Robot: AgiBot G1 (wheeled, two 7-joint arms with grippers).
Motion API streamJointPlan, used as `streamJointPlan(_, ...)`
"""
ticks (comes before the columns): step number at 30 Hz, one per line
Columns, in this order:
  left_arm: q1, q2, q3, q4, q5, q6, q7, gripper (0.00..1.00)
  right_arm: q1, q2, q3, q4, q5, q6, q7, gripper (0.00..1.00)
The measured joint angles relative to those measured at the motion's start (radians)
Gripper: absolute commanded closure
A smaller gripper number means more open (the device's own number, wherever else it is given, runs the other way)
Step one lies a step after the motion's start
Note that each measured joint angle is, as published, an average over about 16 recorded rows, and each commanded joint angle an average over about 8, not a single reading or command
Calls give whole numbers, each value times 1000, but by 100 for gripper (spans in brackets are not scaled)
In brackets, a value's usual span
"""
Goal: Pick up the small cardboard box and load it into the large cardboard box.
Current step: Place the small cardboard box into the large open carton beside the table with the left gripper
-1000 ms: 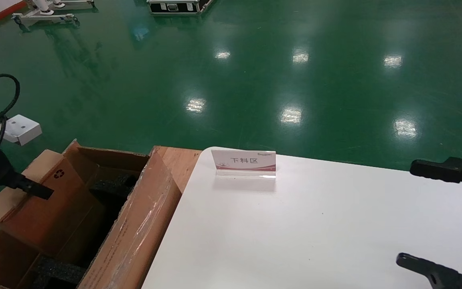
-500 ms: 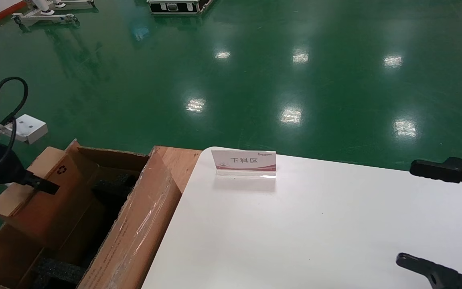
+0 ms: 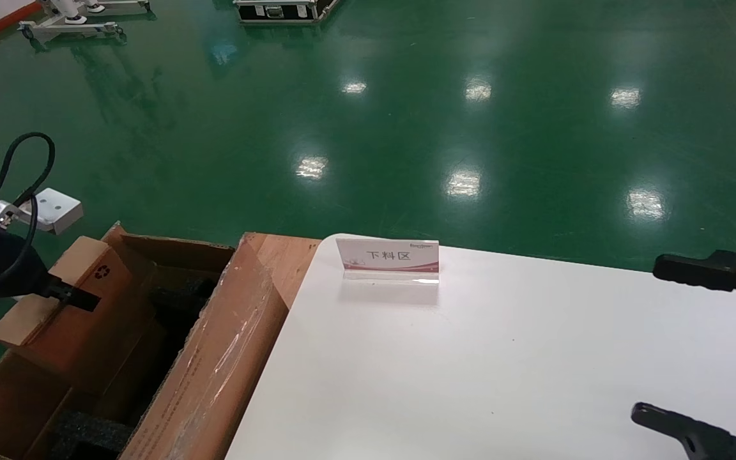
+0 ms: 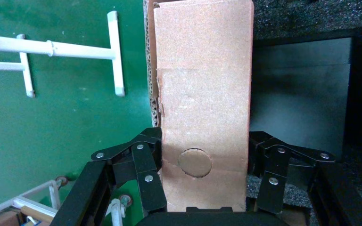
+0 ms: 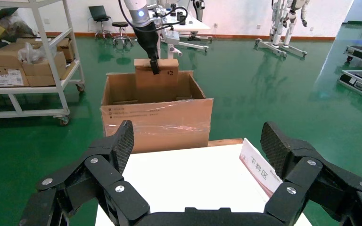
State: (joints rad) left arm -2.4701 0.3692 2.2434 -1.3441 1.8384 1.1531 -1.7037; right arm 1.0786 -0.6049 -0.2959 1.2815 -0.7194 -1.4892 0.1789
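My left gripper is shut on the small cardboard box, a plain brown carton with a black recycling symbol. It holds the carton tilted, partly inside the open top of the large cardboard box, which stands left of the table with black foam blocks inside. In the left wrist view the small box sits between my fingers, over the big carton's dark inside. The right wrist view shows the small box in the far large box. My right gripper is open and empty over the table's right side.
A white table carries a small sign stand near its far edge. A wooden pallet edge lies between table and carton. Green floor surrounds; a shelf cart stands beyond the carton.
My left gripper has moved the small box a little farther away and toward the right across the large carton's opening. The right arm has not moved.
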Motion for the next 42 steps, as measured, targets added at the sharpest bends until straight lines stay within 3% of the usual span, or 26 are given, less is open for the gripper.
streamJointPlan(27,90,-17,34,6,3,-54,-64,100,0,1,-1,0,1,1,-1,0)
streamJointPlan(28,92,-18,35,6,2,-55,-65,97,0,1,-1,0,1,1,-1,0)
streamJointPlan(36,99,-23,38,6,-1,-57,-73,1,0,1,-2,0,1,1,-1,0)
streamJointPlan(42,100,-24,38,6,-1,-57,-74,0,0,1,-2,0,1,1,-1,0)
